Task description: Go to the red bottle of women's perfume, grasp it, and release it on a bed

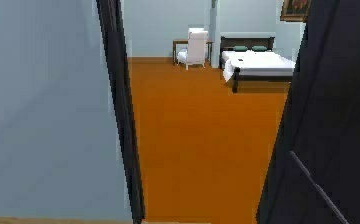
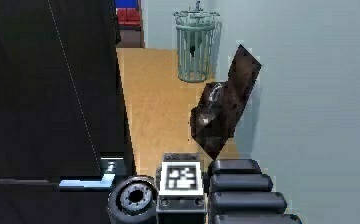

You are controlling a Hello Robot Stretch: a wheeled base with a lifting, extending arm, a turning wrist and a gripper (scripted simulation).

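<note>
A bed [image 1: 260,64] with a white cover and a dark headboard stands at the far right of the room beyond the doorway, in the forward view. Low in the arm side view sit the arm's dark end, a white marked square [image 2: 178,178] and the gripper's [image 2: 138,197] round dark body. A dark reddish-brown angular thing [image 2: 228,98] rises just above the arm's end, in front of the pale wall. I cannot make out the fingers, so I cannot tell whether the gripper holds anything.
A grey-blue wall [image 1: 48,110] and dark door frame [image 1: 120,110] bound the doorway's left; a dark open door [image 1: 323,130] bounds its right. Orange floor [image 1: 203,130] runs toward a white chair [image 1: 193,48]. A wire bin [image 2: 196,45] stands far out in the arm side view.
</note>
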